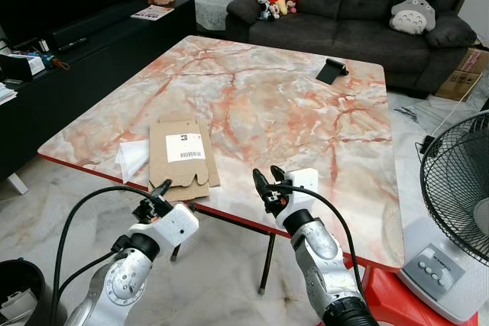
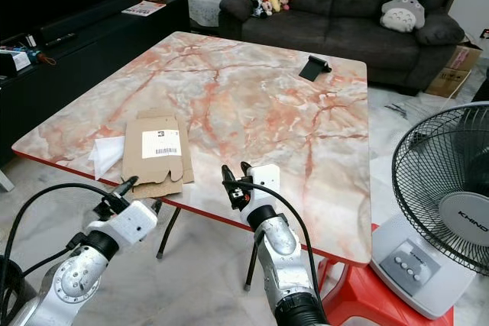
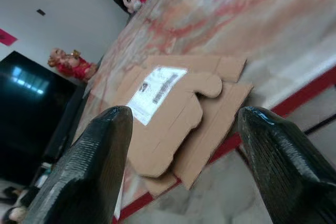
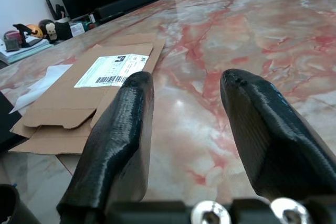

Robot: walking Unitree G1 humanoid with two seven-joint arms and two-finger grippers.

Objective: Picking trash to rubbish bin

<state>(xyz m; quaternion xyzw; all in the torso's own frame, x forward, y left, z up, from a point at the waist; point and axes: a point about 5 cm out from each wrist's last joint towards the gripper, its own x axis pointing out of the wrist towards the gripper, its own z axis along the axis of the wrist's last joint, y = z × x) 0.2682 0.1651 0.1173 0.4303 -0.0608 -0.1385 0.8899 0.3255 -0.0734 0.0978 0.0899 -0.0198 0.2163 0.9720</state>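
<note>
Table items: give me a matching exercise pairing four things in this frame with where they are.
Things:
1. flattened cardboard box
2. phone stand
3. fan
4. white plastic wrapper

Places:
A. on a red stool right of the table
B. far side of the table near the sofa
C. at the table's near edge
D. tucked beside the cardboard's left side

Pairs: 1-C, 2-B, 3-A, 4-D
</note>
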